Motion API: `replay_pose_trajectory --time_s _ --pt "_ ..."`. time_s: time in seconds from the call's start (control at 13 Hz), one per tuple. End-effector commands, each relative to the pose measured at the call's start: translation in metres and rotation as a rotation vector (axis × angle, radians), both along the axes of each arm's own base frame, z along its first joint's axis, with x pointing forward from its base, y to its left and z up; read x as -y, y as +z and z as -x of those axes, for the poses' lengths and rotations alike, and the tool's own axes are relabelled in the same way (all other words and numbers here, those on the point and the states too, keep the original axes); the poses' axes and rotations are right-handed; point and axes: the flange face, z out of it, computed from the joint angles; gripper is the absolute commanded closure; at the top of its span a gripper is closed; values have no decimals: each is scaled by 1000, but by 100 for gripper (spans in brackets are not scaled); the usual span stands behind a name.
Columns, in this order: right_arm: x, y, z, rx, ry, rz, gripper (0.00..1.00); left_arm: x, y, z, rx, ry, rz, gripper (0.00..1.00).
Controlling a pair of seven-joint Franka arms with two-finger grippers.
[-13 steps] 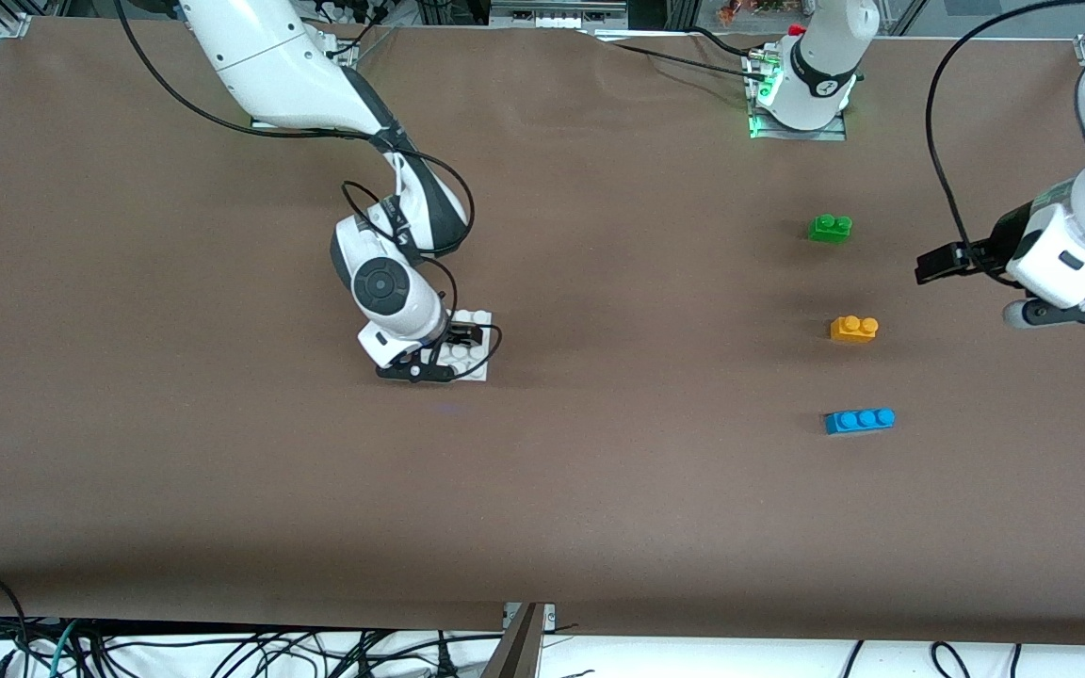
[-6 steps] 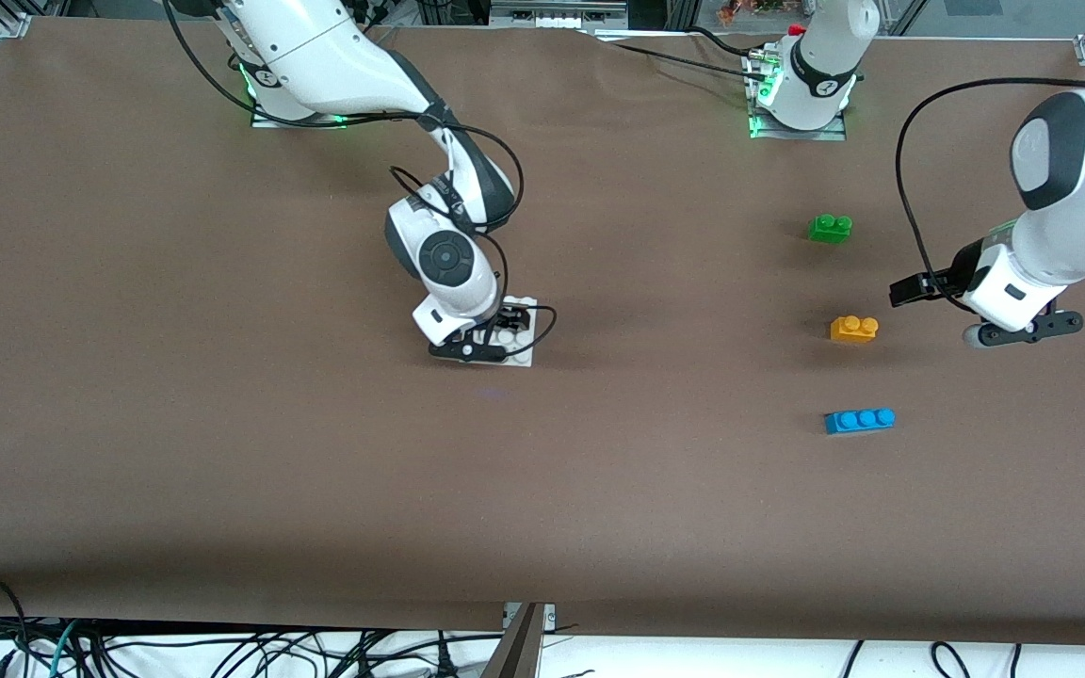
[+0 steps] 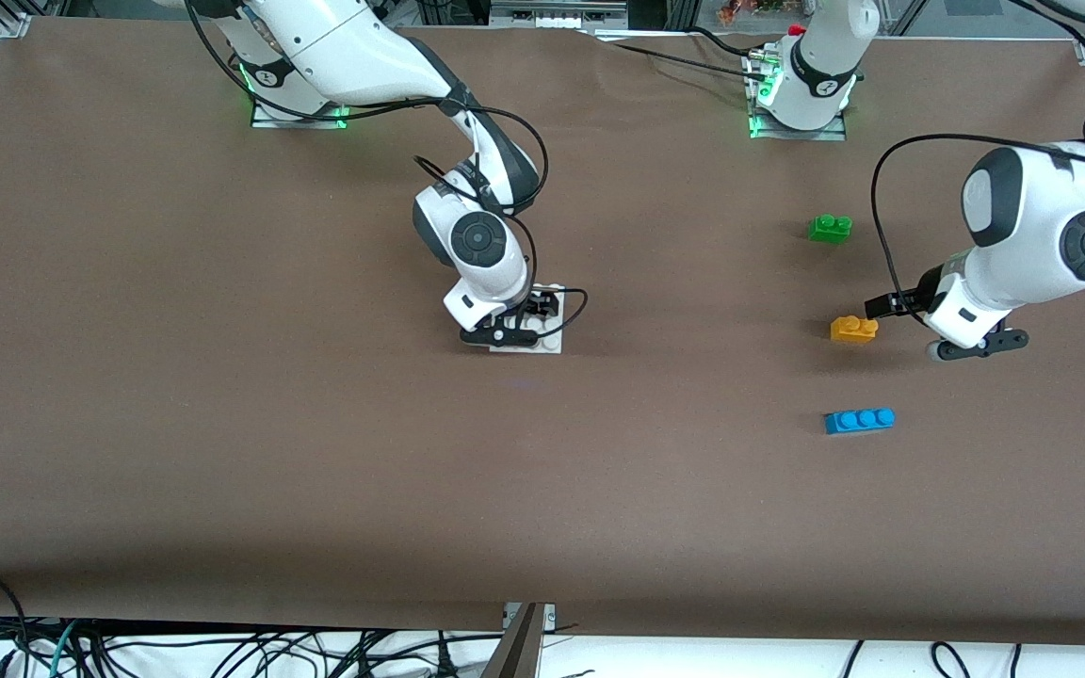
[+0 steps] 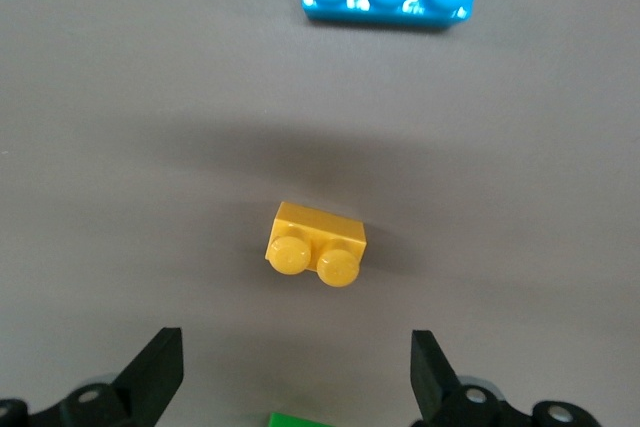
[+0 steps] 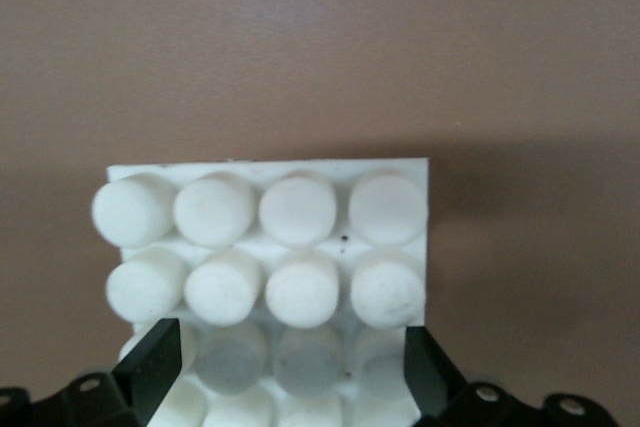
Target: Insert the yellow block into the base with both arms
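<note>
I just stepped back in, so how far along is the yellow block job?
Done: the right gripper is open at the base. In hand: the left gripper hangs open over the yellow block, which lies untouched on the table. Left: grasp it and press it onto the base's studs.

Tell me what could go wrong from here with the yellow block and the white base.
The left gripper is open above the yellow block, with the green brick and blue brick close by; an off-centre descent could nudge the block askew. The right gripper is open and not gripping the base, so the base might tilt or slip when the block is pressed in.
</note>
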Motion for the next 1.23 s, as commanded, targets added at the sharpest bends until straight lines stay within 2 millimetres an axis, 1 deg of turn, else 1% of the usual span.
replay_pose_trajectory --time_s 0.0,0.15,0.23,0.46,0.62,0.77,0.85,0.93,1.0,1.08,1.16 --pt "-15 -3 -2 1 -4 -22 0 -3 -25 2 15 -66 -2 0" --pt "-19 -4 -5 6 -6 -27 0 -4 -49 10 36 -101 3 0" --pt "-20 -3 -5 6 -4 -30 0 -3 -58 15 41 -124 10 0" --pt "-23 6 -8 12 -1 -37 0 -3 -76 17 22 -125 17 0" --pt "-24 14 -10 12 1 -38 0 -3 -86 16 34 -124 16 0" --pt "-23 20 -13 7 -2 -35 0 -3 -90 15 42 -124 15 0" --pt "-23 26 -14 9 -1 -37 0 -2 -97 14 45 -126 14 0" --pt "-18 28 -17 5 2 -25 0 -2 -99 13 54 -123 13 0" --pt "-12 45 -24 22 13 -27 0 -2 -103 14 48 -122 15 0" --pt "1 56 -37 30 41 -30 0 -1 -104 14 47 -122 15 0" --pt "23 67 -54 37 69 -33 0 -2 -104 15 45 -120 15 0"
